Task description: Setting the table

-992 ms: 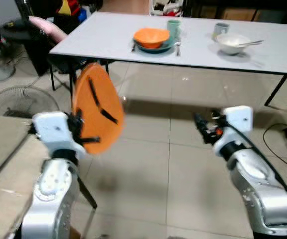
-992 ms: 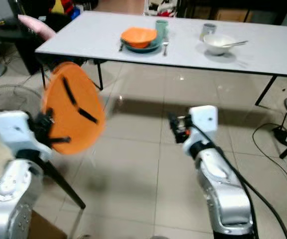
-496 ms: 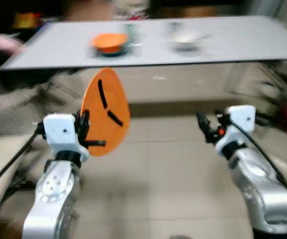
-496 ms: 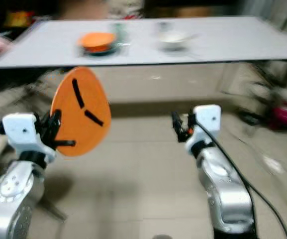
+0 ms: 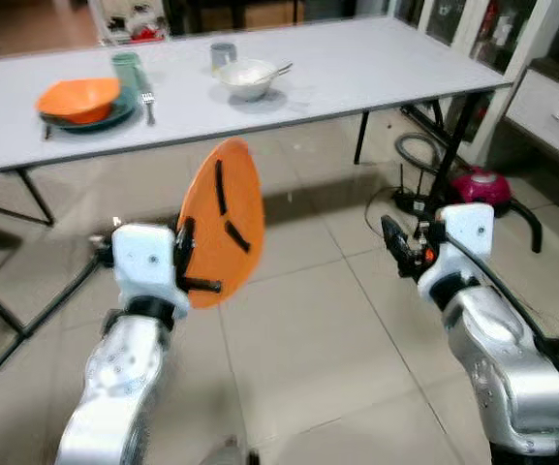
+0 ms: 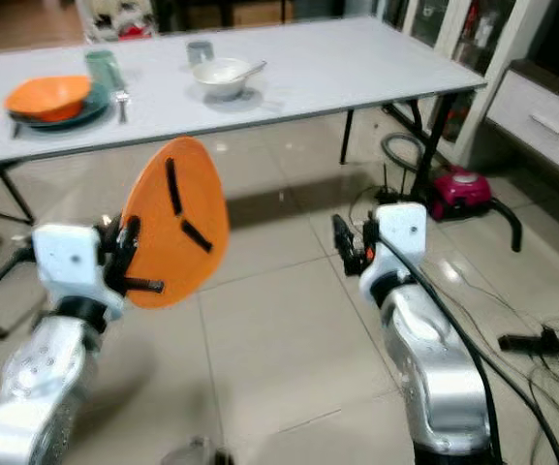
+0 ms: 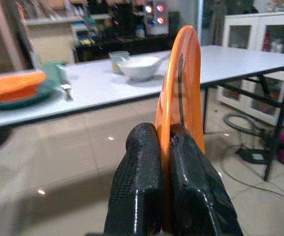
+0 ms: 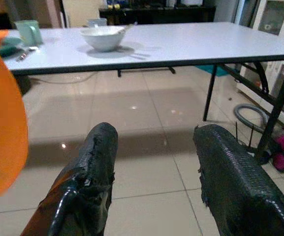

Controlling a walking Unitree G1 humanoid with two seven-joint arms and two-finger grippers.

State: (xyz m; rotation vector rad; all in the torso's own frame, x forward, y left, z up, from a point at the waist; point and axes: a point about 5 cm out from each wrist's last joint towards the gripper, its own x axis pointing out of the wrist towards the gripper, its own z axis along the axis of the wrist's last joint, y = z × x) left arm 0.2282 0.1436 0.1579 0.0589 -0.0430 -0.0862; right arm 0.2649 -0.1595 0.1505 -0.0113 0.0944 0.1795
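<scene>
My left gripper [image 5: 194,262] is shut on the rim of an orange plate [image 5: 224,221], held upright on edge above the tiled floor; the wrist view shows both fingers [image 7: 142,187] pinching the plate [image 7: 181,83]. My right gripper [image 5: 391,240] is open and holds nothing, its fingers [image 8: 95,162] spread apart. Ahead stands a long white table [image 5: 357,68]. On it sit an orange bowl [image 5: 77,97] on a teal plate [image 5: 119,113], a green cup [image 5: 126,68], a fork [image 5: 147,100], a white bowl [image 5: 245,76] with a spoon, and a grey cup [image 5: 223,53].
Black table legs [image 5: 360,138] stand ahead. A magenta vacuum cleaner [image 5: 481,182] with hose and cables lies on the floor to the right. White cabinets [image 5: 550,107] stand at the far right. More cables [image 6: 541,339] trail on the tiles.
The camera has swung to the right, so the table's right end, vacuum and cabinets have come into view. The plate stays clamped in my left gripper.
</scene>
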